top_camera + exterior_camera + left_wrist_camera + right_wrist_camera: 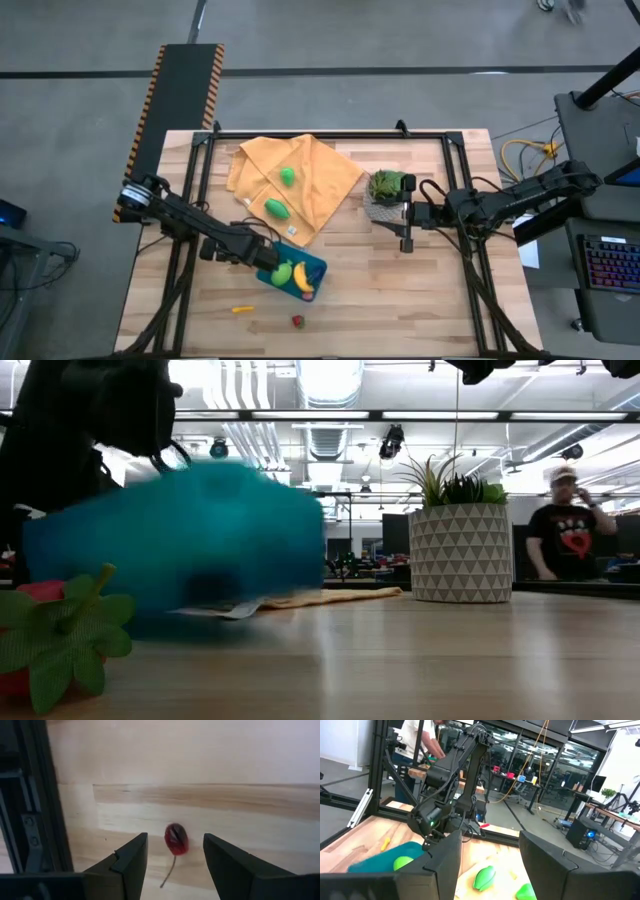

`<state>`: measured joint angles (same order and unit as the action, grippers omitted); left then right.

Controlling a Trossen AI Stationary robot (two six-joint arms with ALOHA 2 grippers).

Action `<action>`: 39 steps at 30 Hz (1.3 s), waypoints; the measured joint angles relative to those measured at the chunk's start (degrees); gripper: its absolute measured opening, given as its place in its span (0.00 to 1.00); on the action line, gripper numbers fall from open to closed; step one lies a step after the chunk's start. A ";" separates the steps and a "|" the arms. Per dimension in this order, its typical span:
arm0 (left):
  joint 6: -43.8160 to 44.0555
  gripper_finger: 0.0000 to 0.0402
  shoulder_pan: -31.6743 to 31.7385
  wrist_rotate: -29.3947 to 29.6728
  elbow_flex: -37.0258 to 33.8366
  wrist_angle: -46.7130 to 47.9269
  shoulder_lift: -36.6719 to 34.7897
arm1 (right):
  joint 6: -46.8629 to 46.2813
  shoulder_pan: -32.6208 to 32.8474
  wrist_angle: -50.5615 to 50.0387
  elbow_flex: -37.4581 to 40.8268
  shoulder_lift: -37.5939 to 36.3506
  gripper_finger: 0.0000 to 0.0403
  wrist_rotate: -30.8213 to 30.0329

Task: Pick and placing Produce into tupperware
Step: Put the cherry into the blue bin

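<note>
The teal tupperware (298, 272) stands near the table's near edge and holds a green piece and the yellow banana (303, 281). It fills the left of the low view as a teal shape (180, 540). My left gripper (265, 258) is open beside the tupperware's left side. In its wrist view, a small red piece (176, 839) with a thin stem lies on the wood beyond the fingers, untouched. Two green pieces (288, 176) (277, 209) lie on the orange cloth. My right gripper (404, 222) is open next to the plant pot, holding nothing.
An orange-yellow piece (243, 309) and a red piece (297, 321) lie near the table's near edge. The red piece with green leaves (50, 640) sits close to the low camera. The grey potted plant (388, 192) stands right of the cloth (320, 185). A person (568, 525) stands beyond the table.
</note>
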<state>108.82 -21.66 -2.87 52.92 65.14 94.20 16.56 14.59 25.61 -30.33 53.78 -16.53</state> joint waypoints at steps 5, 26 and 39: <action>-0.43 0.44 -0.06 -0.28 -0.42 -0.37 1.61 | 0.03 0.00 0.00 0.00 0.00 0.48 0.00; -1.08 0.44 -1.27 1.09 0.95 1.79 -2.52 | 0.12 0.00 -0.02 0.00 0.00 0.48 -0.02; 13.30 0.44 -6.75 3.35 0.92 1.34 -3.58 | 0.10 0.00 -0.09 0.00 0.00 0.48 -0.02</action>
<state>122.12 -28.41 0.48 53.84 66.48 90.62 16.67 14.59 25.52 -30.33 53.78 -16.56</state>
